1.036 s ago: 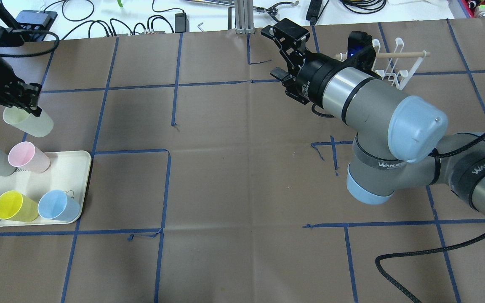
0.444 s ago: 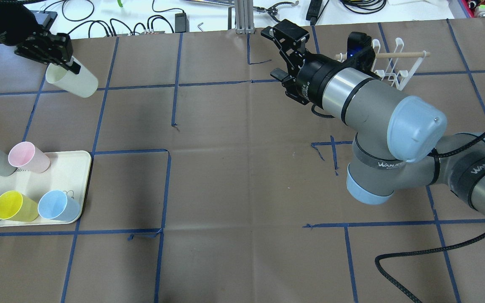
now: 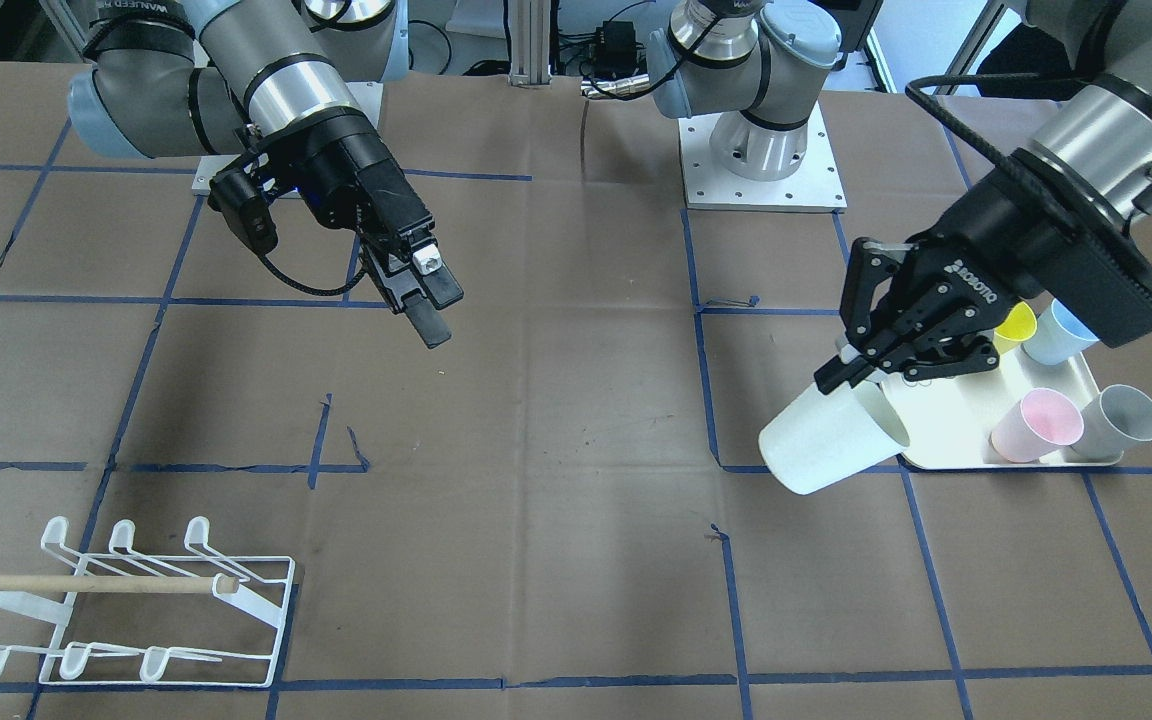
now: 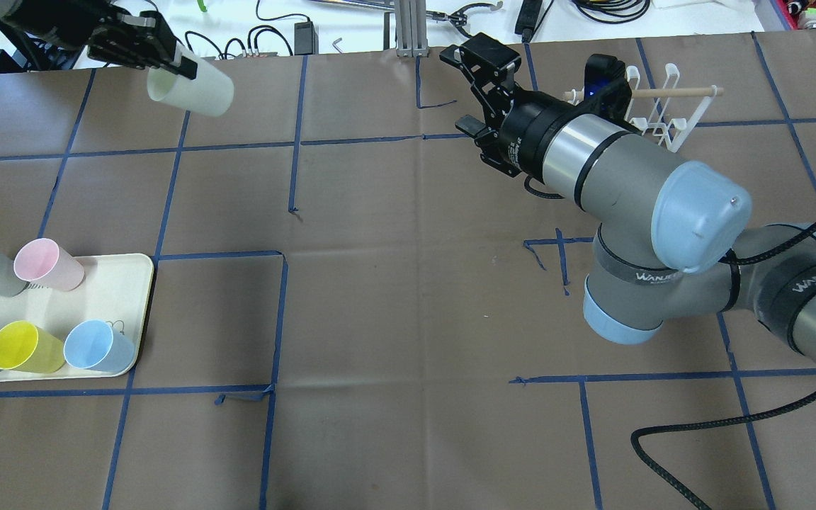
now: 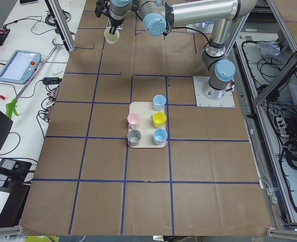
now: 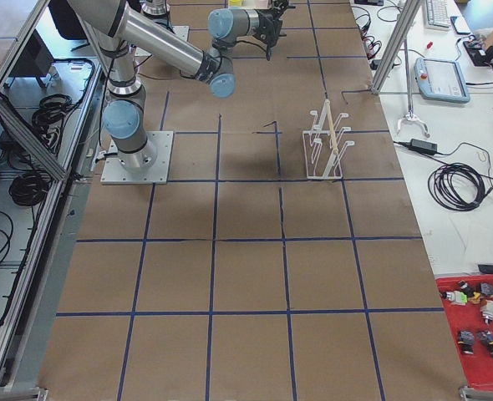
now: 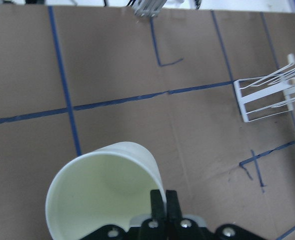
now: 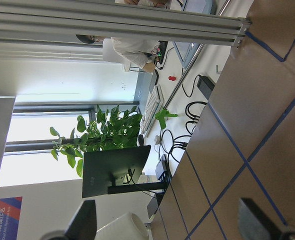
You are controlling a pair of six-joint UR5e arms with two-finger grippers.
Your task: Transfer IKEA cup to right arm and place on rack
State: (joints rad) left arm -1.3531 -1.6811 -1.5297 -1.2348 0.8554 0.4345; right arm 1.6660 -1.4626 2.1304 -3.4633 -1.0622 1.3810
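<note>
My left gripper [image 4: 167,60] is clamped on the rim of the cream IKEA cup [image 4: 192,88], one finger inside the wall and one outside. The cup hangs tilted just ahead of the fingertips, clear of the worktop [image 4: 380,283]. I judge this rim pinch leaves the body free for the receiving grasp. The right gripper [image 4: 466,88] stands spread, well apart from the cup. The rack [image 3: 86,583] lies on its far side.
</note>
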